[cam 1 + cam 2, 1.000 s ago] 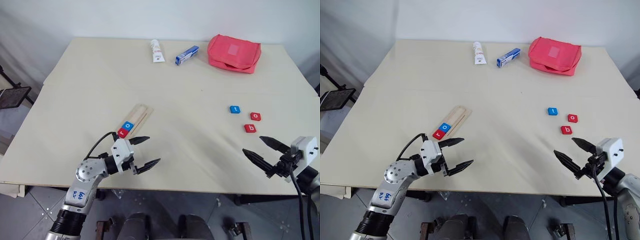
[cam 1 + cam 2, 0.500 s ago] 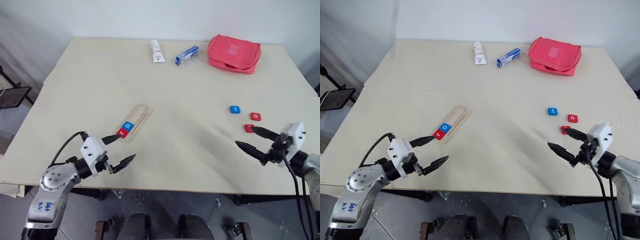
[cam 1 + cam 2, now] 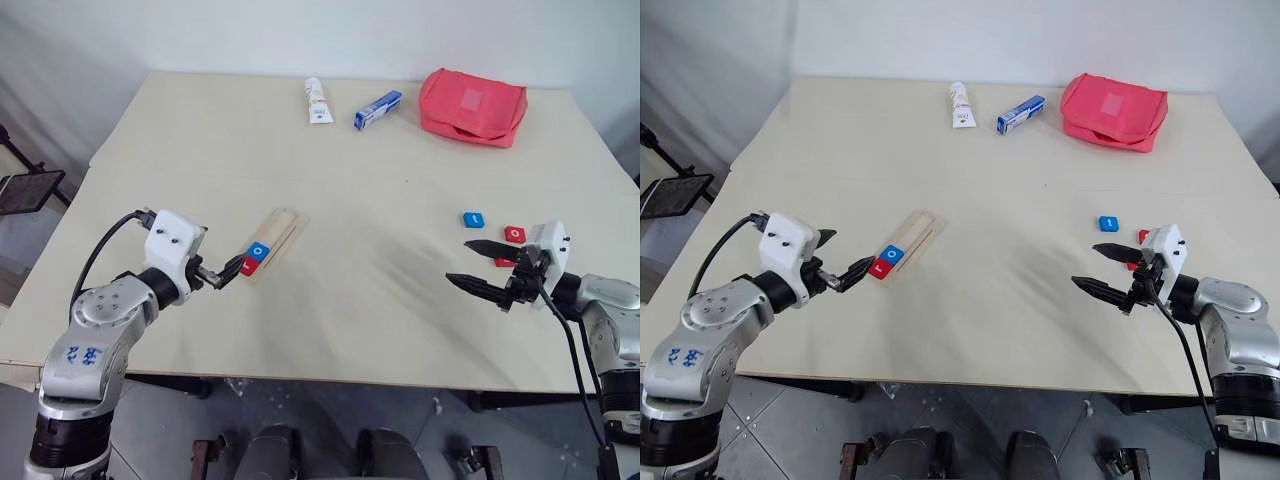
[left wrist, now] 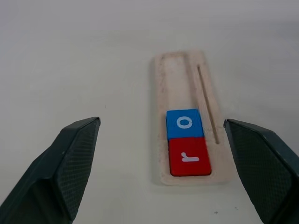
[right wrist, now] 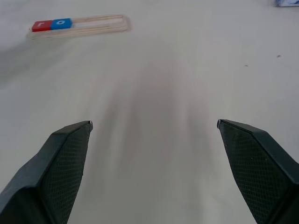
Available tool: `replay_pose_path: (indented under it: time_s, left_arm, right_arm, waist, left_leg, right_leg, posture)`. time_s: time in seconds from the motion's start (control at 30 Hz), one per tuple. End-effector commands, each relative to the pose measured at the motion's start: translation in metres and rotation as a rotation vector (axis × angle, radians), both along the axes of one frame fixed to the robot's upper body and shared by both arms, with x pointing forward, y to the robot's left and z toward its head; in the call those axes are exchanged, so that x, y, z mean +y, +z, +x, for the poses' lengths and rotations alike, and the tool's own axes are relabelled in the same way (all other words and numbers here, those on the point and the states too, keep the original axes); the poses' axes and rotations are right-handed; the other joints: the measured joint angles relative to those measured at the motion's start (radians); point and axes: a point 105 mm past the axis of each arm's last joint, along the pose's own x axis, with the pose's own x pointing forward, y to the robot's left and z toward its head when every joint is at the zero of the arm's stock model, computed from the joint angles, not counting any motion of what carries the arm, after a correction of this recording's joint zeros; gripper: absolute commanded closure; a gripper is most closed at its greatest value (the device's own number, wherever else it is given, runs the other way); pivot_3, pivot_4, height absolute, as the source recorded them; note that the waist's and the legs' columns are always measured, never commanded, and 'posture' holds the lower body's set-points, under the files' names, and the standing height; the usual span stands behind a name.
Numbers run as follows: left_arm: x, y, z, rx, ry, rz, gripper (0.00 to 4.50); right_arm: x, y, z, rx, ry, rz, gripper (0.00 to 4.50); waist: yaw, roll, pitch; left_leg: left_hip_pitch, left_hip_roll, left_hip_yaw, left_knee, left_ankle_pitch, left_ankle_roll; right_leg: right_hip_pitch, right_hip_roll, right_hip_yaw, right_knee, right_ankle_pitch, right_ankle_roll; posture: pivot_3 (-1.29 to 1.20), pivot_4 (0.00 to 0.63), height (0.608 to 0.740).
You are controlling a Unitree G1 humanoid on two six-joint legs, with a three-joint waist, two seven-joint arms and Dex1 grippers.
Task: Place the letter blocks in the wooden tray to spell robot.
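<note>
Both grippers have their fingers wide apart and hold nothing: the left gripper (image 3: 232, 270) hangs just beside the near end of the wooden tray (image 3: 282, 226), and the right gripper (image 3: 472, 264) floats over the bench (image 3: 340, 170) near the loose blocks. In the tray's near end a red block (image 4: 189, 157) with "r" touches a blue block (image 4: 184, 124) with "o". Over by the right gripper lie a blue "t" block (image 3: 473, 219) and a red "o" block (image 3: 514, 234), while one more red block (image 3: 506, 262) is mostly hidden behind the fingers, so its letter cannot be read.
</note>
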Motion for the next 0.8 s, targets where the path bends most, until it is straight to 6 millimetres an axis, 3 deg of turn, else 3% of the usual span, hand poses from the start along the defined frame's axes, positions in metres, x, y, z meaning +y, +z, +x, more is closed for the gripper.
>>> replay_pose_path:
  time_s: [0.03,0.17,0.8]
  left_arm:
    - [-0.014,-0.001,0.016,0.07,0.048,0.061,0.0]
    - [-0.033,-0.003,0.022,0.121,0.015,0.057,0.0]
    - [-0.035,-0.033,0.032,0.288,0.042,0.092,0.0]
  right_arm:
    - [0.002,0.012,0.004,-0.045,0.025,-0.021,0.02]
    - [0.005,0.011,0.003,-0.042,0.042,-0.022,0.02]
    - [-0.006,0.009,-0.009,-0.032,0.001,-0.046,0.02]
  waist:
    - [0.003,0.0,0.0]
    - [0.001,-0.001,0.0]
    - [0.003,-0.001,0.0]
  left_leg:
    - [0.0,0.0,0.0,0.001,0.0,0.0]
    - [-0.002,0.0,-0.001,0.004,0.0,0.0]
    - [-0.003,0.0,-0.002,0.005,0.0,-0.001]
  right_leg:
    - [0.0,0.0,0.0,0.001,0.0,0.0]
    - [0.0,0.0,0.0,0.002,0.0,0.0]
    - [-0.002,0.001,0.0,0.003,0.0,0.0]
  posture:
    - [0.0,0.15,0.74]
    - [0.0,0.15,0.74]
    - [0.0,0.15,0.74]
